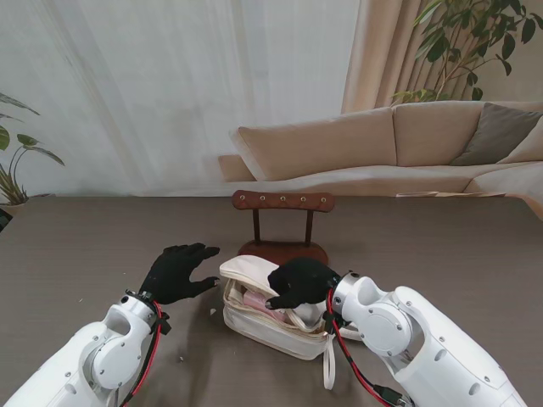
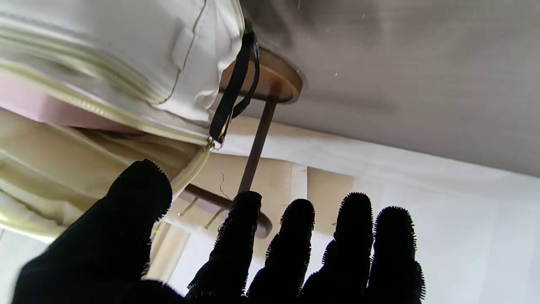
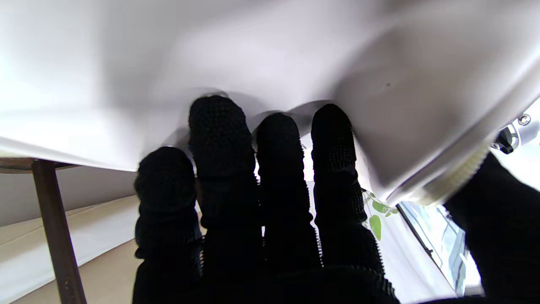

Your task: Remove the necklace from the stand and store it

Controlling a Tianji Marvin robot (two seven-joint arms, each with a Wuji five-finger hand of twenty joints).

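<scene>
From the stand camera, my right hand (image 1: 299, 283) sits on top of the open cream pouch (image 1: 270, 315), fingers curled over the flap and the pink item inside, just nearer to me than the wooden stand (image 1: 282, 222). My left hand (image 1: 176, 273) hovers just to the left of the pouch, fingers spread, holding nothing. The stand's crossbar looks bare. I cannot see the necklace anywhere, so I judge it is either inside the pouch under my right hand or tucked in that palm; I cannot tell which.

From the left wrist camera, the fingers (image 2: 354, 236) are apart and free, with the pouch (image 2: 126, 71) close beside the thumb and its black zipper pull (image 2: 234, 90) dangling just beyond. The stand's post (image 2: 256, 147) lies straight ahead of the fingertips.

From the right wrist camera, four fingers (image 3: 217, 139) press flat against the pale pouch fabric (image 3: 295, 55), thumb off to the side by the zipper edge. Whether anything is pinched there is hidden.

To do this step well, I would bring the left hand in to steady the pouch rim and bring the flap down with care to close the pouch, so a thin chain cannot snag on the zipper teeth or spill over the edge.
</scene>
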